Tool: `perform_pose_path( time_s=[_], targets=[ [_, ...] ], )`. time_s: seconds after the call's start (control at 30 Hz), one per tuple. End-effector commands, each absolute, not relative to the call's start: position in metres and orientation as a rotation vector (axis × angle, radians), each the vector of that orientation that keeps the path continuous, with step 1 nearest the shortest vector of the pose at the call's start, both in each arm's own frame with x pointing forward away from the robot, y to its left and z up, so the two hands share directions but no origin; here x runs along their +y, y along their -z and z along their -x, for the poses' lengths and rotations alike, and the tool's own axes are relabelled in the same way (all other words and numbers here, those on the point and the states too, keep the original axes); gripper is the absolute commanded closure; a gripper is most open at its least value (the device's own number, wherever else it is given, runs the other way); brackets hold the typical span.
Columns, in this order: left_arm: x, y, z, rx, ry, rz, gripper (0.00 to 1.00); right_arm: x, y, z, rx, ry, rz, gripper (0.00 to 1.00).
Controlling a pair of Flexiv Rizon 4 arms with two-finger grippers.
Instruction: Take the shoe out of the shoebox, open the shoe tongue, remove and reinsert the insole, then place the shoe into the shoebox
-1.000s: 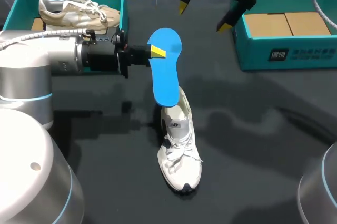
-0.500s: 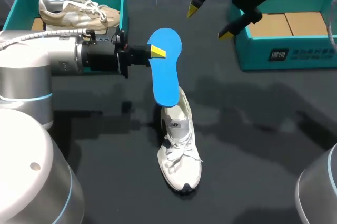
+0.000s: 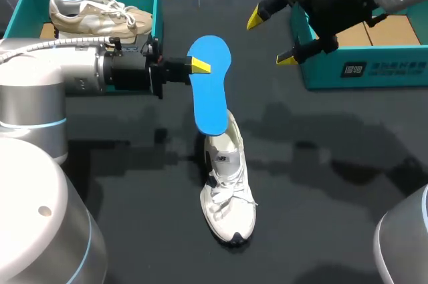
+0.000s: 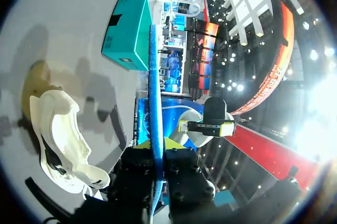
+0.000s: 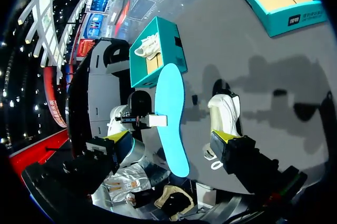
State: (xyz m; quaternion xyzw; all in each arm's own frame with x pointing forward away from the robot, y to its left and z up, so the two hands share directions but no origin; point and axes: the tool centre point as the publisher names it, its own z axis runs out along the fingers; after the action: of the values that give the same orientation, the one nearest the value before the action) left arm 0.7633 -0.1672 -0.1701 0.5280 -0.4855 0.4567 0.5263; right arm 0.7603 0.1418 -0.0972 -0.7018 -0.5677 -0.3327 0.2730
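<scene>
The white shoe stands on its sole near the middle of the dark table, outside both boxes, laces up, with its toe towards the robot and its heel towards the far side. In the left wrist view its mouth gapes wide.

The blue insole is out of the shoe. It is held flat above the heel, broad end towards the far side. From the head view its narrow near end overlaps the heel opening; whether the two touch cannot be told.

The left tool comes in level from the left and is clamped on the insole near the broad end, with one yellow tip lying flat on the blue face. In the left wrist view the insole shows edge-on, pinched between the two fingers.

The right tool hovers over the table, well apart from the insole. Its jaws are spread wide and grip nothing, and it sits just beside the near left corner of the right shoebox.

That teal box holds only tan cardboard panels, lying flat inside it.

The left shoebox, also teal, stands at the far left behind the left arm. It contains a beige shoe lying lengthwise, laces showing.
</scene>
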Motion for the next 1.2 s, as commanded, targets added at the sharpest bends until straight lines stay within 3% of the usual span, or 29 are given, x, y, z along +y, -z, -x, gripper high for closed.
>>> perform_pose_path(
  time_s=[0.03, 1.2],
  targets=[
    [-0.168, 0.171, -0.763, -1.161, -1.092, -1.262, 1.00, 0.145, 0.109, -0.762, -1.369, 1.084, 1.683, 0.00],
    [-0.166, 0.170, -0.765, -1.171, -1.109, -1.239, 1.00, 0.158, 0.136, -0.767, -1.356, 1.214, 1.382, 0.00]
  ],
)
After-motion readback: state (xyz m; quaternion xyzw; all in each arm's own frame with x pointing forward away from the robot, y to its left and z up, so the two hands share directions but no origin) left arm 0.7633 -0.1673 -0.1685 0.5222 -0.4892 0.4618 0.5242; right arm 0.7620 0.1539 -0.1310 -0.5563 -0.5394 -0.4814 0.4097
